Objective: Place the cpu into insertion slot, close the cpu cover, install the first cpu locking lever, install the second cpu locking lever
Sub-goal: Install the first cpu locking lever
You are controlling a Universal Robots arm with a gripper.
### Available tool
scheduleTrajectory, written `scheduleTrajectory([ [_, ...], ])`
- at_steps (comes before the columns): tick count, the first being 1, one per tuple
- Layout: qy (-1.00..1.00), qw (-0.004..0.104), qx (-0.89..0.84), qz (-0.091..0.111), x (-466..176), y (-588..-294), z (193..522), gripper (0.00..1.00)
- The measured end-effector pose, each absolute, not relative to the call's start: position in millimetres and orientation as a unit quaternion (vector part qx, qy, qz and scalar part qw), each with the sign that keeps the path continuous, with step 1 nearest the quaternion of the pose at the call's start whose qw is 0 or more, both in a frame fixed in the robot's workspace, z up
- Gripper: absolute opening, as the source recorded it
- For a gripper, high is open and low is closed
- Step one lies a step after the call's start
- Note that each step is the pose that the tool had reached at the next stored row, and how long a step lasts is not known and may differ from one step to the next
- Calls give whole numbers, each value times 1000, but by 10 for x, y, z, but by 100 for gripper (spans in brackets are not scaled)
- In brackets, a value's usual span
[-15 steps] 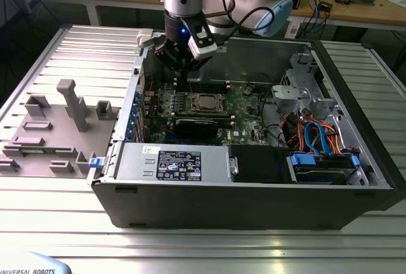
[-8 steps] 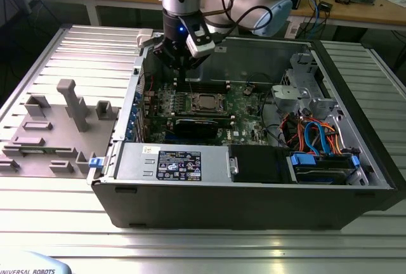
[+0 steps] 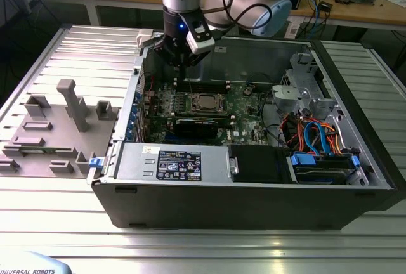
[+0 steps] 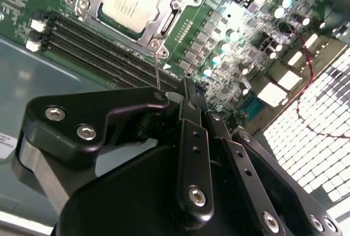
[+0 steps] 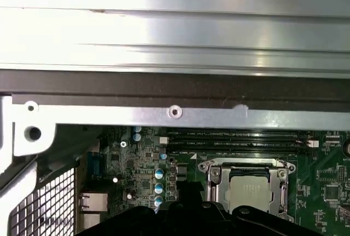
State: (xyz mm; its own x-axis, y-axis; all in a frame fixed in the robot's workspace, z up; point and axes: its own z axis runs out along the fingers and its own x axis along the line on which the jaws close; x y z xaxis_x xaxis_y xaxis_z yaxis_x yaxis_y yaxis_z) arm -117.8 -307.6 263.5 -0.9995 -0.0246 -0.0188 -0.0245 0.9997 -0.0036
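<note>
Hanging over the open computer case [image 3: 254,198] on the worktop [image 3: 190,248] in the exterior view, the claw [image 3: 183,65] is near the slot [image 3: 192,103]. In the second wrist view its tips seem pressed together beside a thin upright lever [image 4: 157,69]. The cpu [image 4: 131,4] lies in the slot under the cover [image 4: 167,25], as in the first wrist view. If caught only at its tip, the springy lever may slip free.
</note>
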Motion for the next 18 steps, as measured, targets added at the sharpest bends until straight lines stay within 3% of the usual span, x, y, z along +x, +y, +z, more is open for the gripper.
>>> scheduleTrajectory([
  [18, 1000, 8, -14, -2, -1079, -3007, 2635, 11],
])
